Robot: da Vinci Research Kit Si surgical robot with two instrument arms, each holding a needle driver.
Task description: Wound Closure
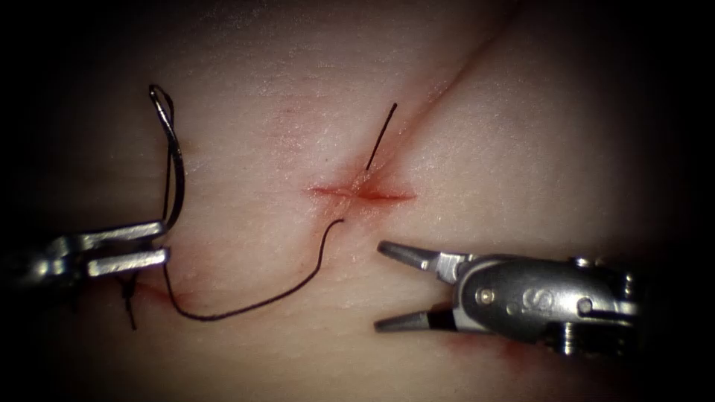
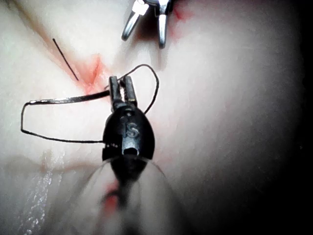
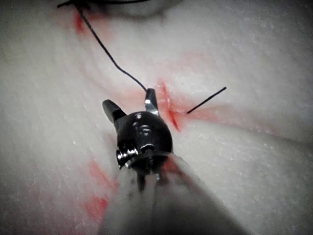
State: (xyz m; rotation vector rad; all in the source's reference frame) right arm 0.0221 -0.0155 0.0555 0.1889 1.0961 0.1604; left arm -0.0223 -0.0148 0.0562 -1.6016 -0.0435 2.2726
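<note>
The left hand [image 1: 165, 244] comes in at the left edge of the endoscope view, well to the left of the cut [image 1: 361, 193]; its jaws are closed on the needle [image 1: 173, 160], gripping it near one end of its curve; the rest of the needle arcs upward from the jaws, clear of the tissue [image 1: 521, 149], with its far end bending over in a small hook at the top; the needle is not in the tissue. The thread [image 1: 246, 309] runs from beside the left hand down across the tissue in a shallow loop, then rises to enter the tissue just below and left of the cut; a short cut end of thread [image 1: 381, 136] stands out of the tissue just above the cut, slanting up to the right. Red fluid [image 1: 350, 190] marks the cut and spreads faintly around it. The right hand [image 1: 378, 285] lies below and right of the cut, its jaws spread wide apart and holding nothing, their tips pointing left toward the thread without touching it. In the left wrist view the left hand [image 2: 122, 83] holds the needle [image 2: 63, 101] crosswise, with the thread [image 2: 146, 73] looping behind it; in the right wrist view the right hand [image 3: 131, 102] stands open just beside the cut [image 3: 168, 105].
</note>
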